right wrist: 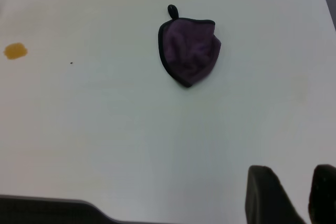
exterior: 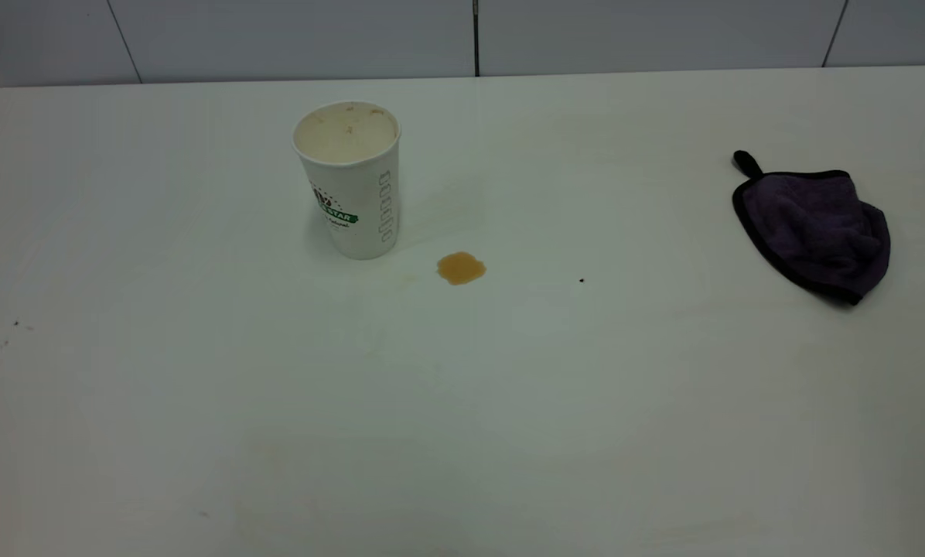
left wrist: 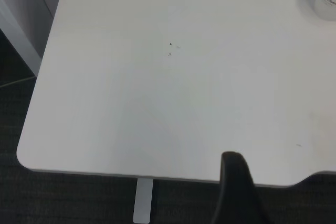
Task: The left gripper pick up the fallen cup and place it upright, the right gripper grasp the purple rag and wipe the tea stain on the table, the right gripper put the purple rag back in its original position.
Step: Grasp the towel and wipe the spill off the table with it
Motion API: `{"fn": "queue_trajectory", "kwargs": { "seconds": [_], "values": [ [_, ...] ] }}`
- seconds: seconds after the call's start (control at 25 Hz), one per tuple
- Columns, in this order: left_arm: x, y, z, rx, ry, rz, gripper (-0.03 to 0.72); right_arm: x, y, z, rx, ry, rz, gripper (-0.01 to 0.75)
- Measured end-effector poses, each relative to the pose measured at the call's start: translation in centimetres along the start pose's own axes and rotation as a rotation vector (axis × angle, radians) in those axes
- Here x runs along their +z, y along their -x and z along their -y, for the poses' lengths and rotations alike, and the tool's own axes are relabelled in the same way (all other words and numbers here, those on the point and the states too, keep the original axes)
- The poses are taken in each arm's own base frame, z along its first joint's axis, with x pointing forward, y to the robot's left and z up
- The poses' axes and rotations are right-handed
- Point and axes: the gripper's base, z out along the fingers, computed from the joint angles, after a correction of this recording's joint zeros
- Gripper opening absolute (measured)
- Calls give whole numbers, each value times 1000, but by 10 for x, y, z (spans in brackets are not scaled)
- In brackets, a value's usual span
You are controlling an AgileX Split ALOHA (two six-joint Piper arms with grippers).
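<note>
A: Where do the arms sit?

B: Neither shows in the exterior view. The left gripper [left wrist: 239, 192] appears only in its own wrist view as one dark finger above the near edge of the counter [left wrist: 157, 103], held high over the corner. Though only one finger is showing, its jaws are released.

A: And the other?

B: The right gripper [right wrist: 294, 195] also hangs above the counter's near edge. Two dark fingers [right wrist: 268, 195] show with a gap of pale counter between them, so its jaws are released and grasp nothing.

A: What lies on the counter?

B: In the exterior view, the tea stain [exterior: 461, 268] is an amber blot near the middle, with a tiny black speck [exterior: 581, 280] off to its right. Just behind and left of the stain stands the cup [exterior: 352, 182], upright, mouth up, its inside brown-tinged, the green logo facing front-left. It is near the stain but apart from it.

A: The rag?

B: The purple rag [exterior: 817, 227] lies crumpled far to the right, well apart from the stain, its black loop pointing toward the back wall [exterior: 277, 39]. No gripper touches it.
</note>
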Motion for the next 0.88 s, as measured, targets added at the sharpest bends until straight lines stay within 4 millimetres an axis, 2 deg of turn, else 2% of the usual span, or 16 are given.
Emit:
{"fn": "queue_trajectory", "kwargs": {
  "seconds": [0.68,0.76,0.88],
  "values": [
    [0,0,0,0,0,0,487,0,0,-3,57,28,-2,245],
    [0,0,0,0,0,0,487,0,6,-1,82,15,-10,280],
    [0,0,0,0,0,0,487,4,30,3,82,-19,-50,404]
  ]
}}
